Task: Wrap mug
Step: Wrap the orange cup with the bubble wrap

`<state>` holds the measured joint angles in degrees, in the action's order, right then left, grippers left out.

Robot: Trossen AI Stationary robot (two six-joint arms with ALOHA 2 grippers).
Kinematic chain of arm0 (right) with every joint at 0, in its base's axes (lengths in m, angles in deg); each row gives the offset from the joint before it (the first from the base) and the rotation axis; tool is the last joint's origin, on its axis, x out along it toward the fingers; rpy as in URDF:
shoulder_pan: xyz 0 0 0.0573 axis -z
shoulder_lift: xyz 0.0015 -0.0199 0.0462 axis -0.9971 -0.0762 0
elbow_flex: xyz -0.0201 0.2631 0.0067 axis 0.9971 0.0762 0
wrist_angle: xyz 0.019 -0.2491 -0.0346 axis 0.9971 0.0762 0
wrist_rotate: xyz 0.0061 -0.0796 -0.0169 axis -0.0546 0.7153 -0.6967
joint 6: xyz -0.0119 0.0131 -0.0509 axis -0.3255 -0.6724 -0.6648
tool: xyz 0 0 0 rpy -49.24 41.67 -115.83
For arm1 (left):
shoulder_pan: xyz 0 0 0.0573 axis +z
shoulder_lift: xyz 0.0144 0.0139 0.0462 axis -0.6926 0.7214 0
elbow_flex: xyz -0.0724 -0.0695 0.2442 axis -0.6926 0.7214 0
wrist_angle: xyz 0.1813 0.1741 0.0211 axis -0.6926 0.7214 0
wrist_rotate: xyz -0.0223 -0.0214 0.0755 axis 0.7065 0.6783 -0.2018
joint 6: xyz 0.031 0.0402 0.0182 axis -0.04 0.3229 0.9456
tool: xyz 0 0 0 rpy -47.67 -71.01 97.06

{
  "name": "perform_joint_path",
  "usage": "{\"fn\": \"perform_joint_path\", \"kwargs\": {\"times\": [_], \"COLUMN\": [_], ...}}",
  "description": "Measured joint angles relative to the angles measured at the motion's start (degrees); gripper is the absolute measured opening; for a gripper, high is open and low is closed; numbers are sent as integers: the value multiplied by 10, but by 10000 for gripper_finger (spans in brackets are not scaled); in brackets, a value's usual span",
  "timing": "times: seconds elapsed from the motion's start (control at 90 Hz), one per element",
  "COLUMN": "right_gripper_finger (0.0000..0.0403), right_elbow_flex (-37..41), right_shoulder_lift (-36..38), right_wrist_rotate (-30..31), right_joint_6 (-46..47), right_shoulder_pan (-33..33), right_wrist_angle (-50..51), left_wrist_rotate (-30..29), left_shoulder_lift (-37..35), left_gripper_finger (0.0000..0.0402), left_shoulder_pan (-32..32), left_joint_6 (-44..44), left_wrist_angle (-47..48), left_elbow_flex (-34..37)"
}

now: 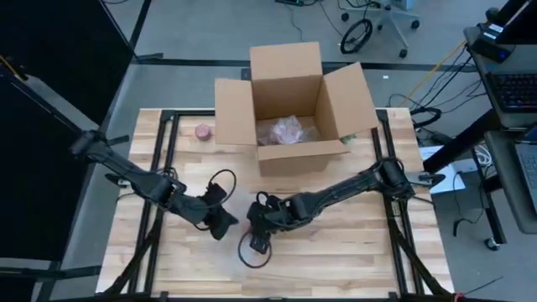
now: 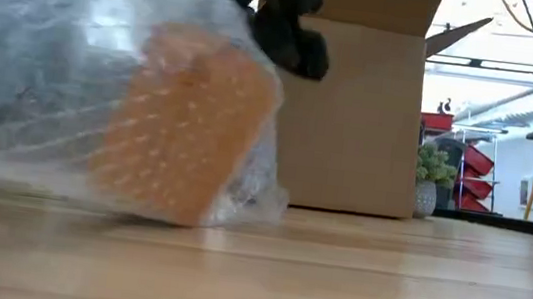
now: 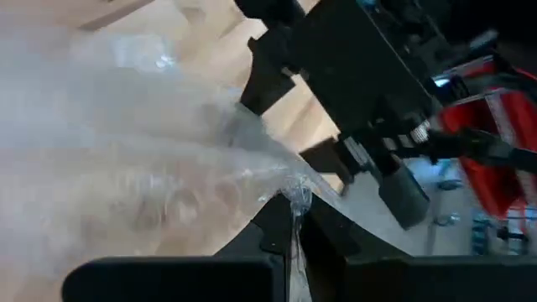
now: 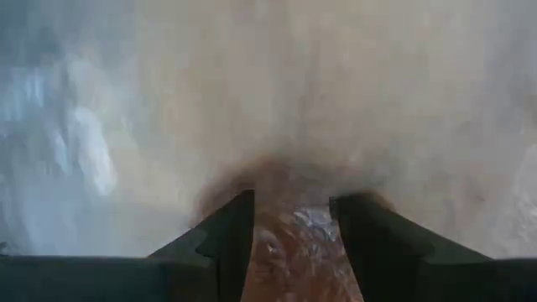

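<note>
The left claw pinches an edge of the bubble wrap near the table's front middle. The orange mug leans tilted inside the wrap. The right claw clamps the wrapped mug, with the open cardboard box behind.

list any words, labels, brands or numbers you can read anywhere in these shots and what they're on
None can be read in any view.
The cardboard box shows plain brown walls, no print visible.
The bubble wrap around the orange mug is clear and unmarked.
The small pink roll on the table is too small to show any label.
The red items in the room behind are too blurred to read.
</note>
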<state>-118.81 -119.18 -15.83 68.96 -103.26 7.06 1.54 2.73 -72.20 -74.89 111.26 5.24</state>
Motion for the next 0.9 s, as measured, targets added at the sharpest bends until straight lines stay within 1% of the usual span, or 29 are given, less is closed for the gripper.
{"fn": "perform_joint_path", "kwargs": {"times": [0.078, 0.167, 0.267, 0.367, 0.567, 0.722, 0.9], "right_gripper_finger": [157, 157, 157, 157, 157, 157, 157], "right_elbow_flex": [0, 0, 0, 0, 0, 0, 0], "right_shoulder_lift": [-9, -11, -9, -5, -5, -5, -16], "right_wrist_rotate": [-9, -19, -20, -21, -18, -17, -19], "right_joint_6": [5, 13, 3, 1, 2, 1, 0], "right_shoulder_pan": [4, 7, 6, 5, 5, 12, 12], "right_wrist_angle": [-15, -17, -22, -27, -26, -29, -48], "left_wrist_rotate": [2, 19, 29, 30, 29, 26, 45], "left_shoulder_lift": [12, 23, 34, 34, 41, 75, 111], "left_gripper_finger": [4, 4, 4, 4, 4, 4, 4], "left_shoulder_pan": [0, 0, 0, -1, -1, -1, -3], "left_joint_6": [3, 3, 3, 5, 43, 43, 39], "left_wrist_angle": [7, 10, 7, -25, -105, -107, -107], "left_elbow_flex": [1, 0, 1, 1, 1, 1, 1]}}
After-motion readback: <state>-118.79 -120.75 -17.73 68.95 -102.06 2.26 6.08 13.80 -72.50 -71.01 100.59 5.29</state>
